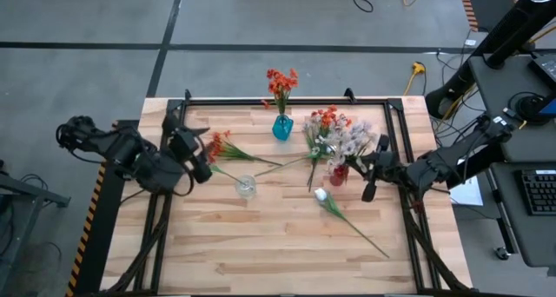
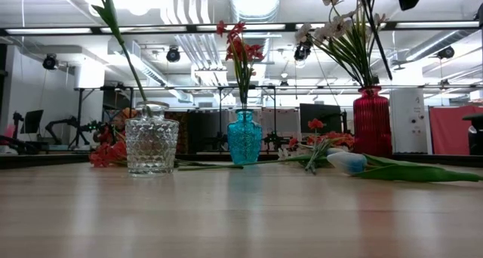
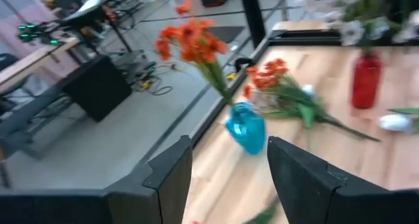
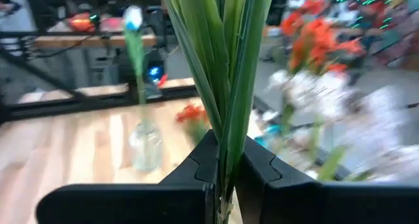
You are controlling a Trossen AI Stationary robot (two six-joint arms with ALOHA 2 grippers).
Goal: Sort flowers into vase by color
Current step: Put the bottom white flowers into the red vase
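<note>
- Flowers (image 1: 340, 141): pale pink-white bunch, long green stems, standing in red vase (image 1: 339, 174).
- Right gripper (image 1: 369, 168) clamped on those stems.
- Left gripper (image 1: 193, 154) open, empty.

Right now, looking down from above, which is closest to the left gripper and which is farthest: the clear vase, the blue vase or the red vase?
From the left gripper:
1. Clear vase, just to its right, mid-table.
2. Blue vase, farther right, toward the table's back edge.
3. Red vase, farthest, over by the right gripper.
</note>
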